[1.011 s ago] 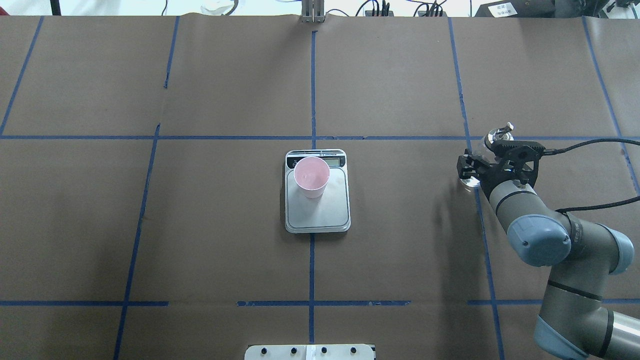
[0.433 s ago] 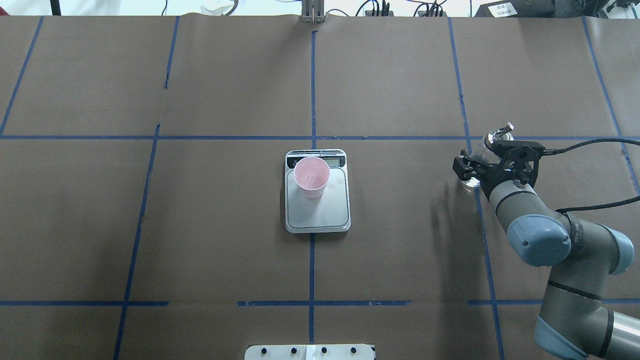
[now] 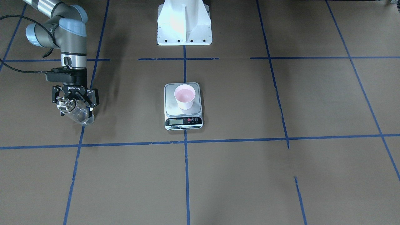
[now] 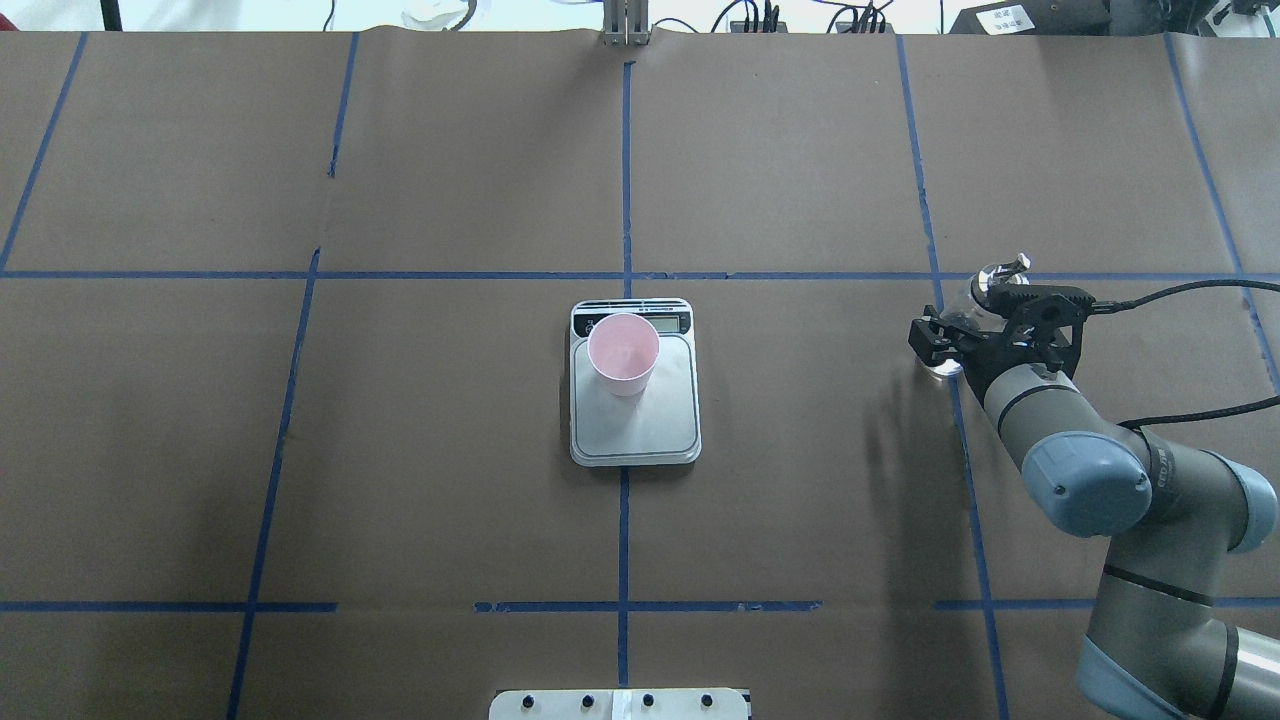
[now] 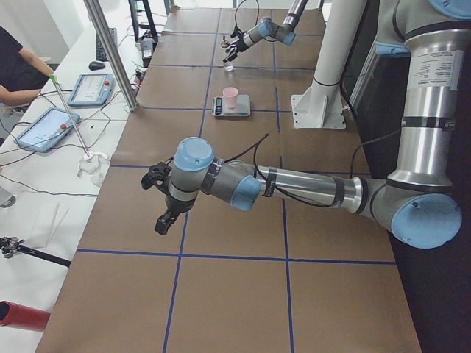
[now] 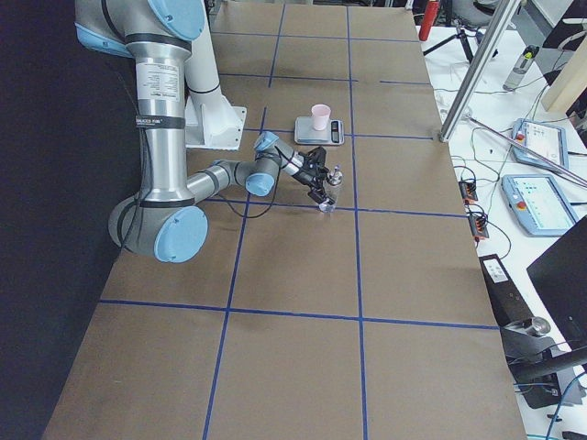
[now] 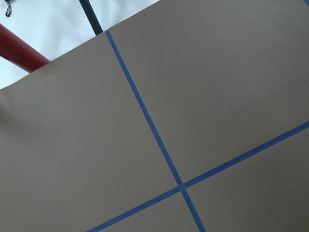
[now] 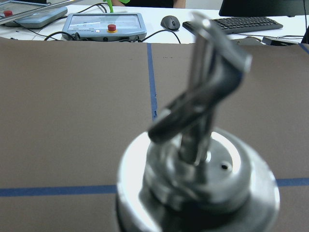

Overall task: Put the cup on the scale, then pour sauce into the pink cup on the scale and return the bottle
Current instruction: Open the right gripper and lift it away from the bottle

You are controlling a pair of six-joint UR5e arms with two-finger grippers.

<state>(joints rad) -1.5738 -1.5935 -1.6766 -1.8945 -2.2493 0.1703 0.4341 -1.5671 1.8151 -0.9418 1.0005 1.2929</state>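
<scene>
Straddling bottle [image 3: 77,115] | right claw [image 3: 75,102] spread | cup [image 3: 184,97] on scale [image 3: 170,107], well apart

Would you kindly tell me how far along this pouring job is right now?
Done: the small pale pink cup stands on the flat steel-topped kitchen scale. In hand: the right claw sits open astride the upright clear glass bottle, not gripping it. Whether any pour has happened cannot be told; if not, pouring and returning the bottle remain.
</scene>
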